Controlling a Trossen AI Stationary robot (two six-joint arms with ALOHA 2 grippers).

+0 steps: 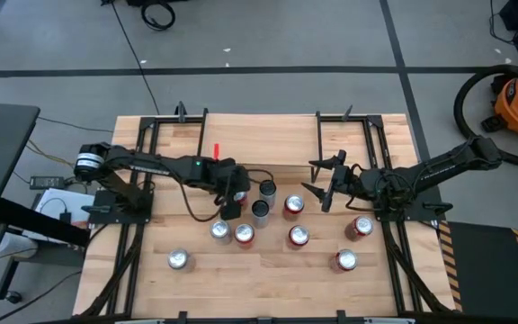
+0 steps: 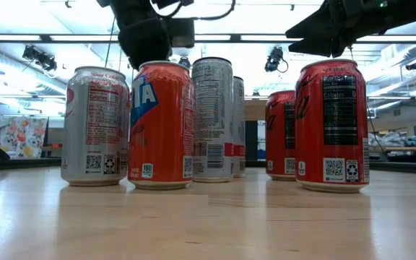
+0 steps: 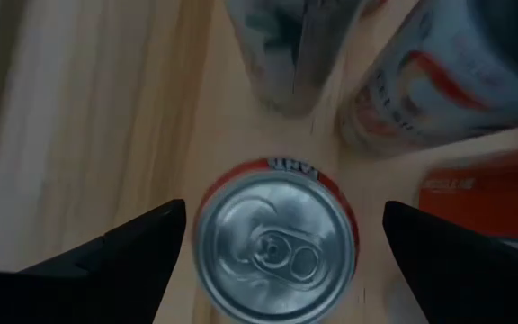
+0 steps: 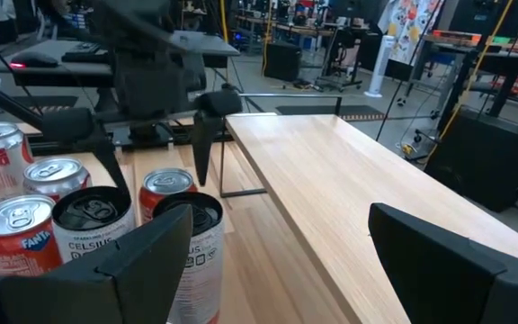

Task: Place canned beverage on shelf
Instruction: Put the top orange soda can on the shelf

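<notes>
An orange Fanta can (image 3: 277, 247) stands upright on the tabletop among other cans; it also shows in the high view (image 1: 244, 234) and the low view (image 2: 161, 123). My left gripper (image 3: 284, 216) is open and points down over it, one finger on either side of the can's top, touching nothing. In the low view my left gripper (image 2: 146, 36) hangs above the can. The shelf (image 1: 259, 139), a light wood plank on thin black legs (image 4: 349, 189), stands at the table's far side. My right gripper (image 4: 281, 216) is open and empty, right of the cans and near the shelf (image 1: 313, 177).
Two silver Celsius cans (image 1: 267, 189) (image 1: 260, 210) stand just right of my left gripper. Red cans (image 1: 293, 206) (image 1: 299, 236) (image 1: 361, 227) (image 1: 346, 260) and silver cans (image 1: 220, 230) (image 1: 179, 260) are spread over the tabletop. Black frame rails (image 1: 129, 243) run along both sides.
</notes>
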